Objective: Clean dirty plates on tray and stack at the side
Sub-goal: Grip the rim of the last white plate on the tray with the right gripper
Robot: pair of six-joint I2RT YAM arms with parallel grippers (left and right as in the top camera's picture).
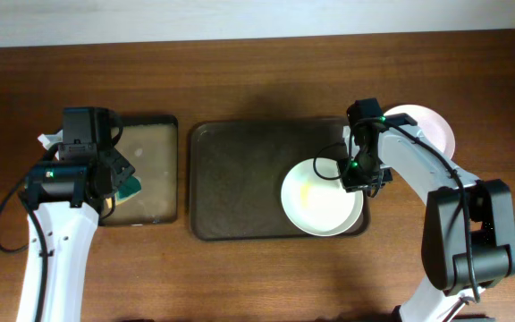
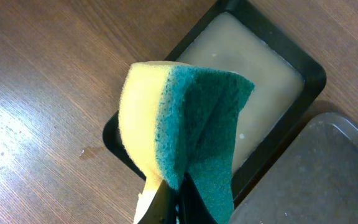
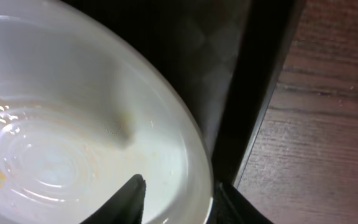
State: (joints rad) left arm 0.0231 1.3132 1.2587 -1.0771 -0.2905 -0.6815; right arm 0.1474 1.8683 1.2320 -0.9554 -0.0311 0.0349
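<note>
One white plate (image 1: 316, 201) with a faint yellow smear lies at the right end of the large dark tray (image 1: 240, 179). My right gripper (image 1: 358, 174) is open and straddles its right rim. In the right wrist view, one finger is inside the plate (image 3: 73, 124) and one outside, the gripper (image 3: 179, 186) having a gap to the rim. More white plate (image 1: 432, 125) lies on the table right of the tray, partly hidden by the arm. My left gripper (image 2: 179, 199) is shut on a yellow-and-green sponge (image 2: 179, 118), held above the small tray.
A small black tray (image 1: 146, 170) of cloudy liquid sits left of the large tray; its rim shows in the left wrist view (image 2: 309, 74), with the large tray's corner (image 2: 328, 174) beside it. Wooden table surrounds both trays.
</note>
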